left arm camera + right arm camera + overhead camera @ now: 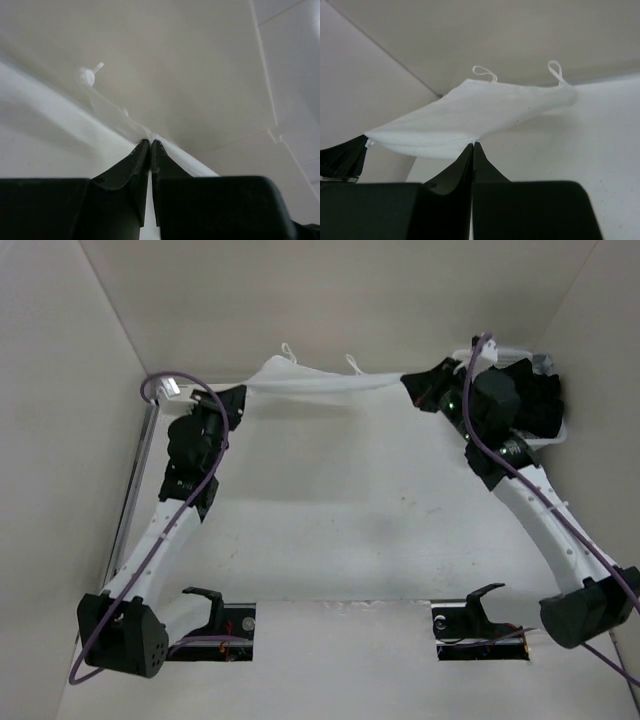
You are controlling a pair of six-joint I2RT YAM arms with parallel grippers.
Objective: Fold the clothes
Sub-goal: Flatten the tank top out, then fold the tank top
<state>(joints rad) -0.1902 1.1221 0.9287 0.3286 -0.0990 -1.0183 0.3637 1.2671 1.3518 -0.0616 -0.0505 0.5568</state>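
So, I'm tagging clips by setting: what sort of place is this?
Likely a robotics lab cell: plain white walls enclose a white table, and a left arm and right arm bolted to it hold a white camisole between them.

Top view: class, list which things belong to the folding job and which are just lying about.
Part of the job: white camisole; left gripper, shut on one end of it; right gripper, shut on the other end.
Just lying about: black clothes heaped at the far right.

Plain white camisole (320,388), black garments (545,405), purple cables (464,400), black-and-white arms (152,538), white table (340,510)
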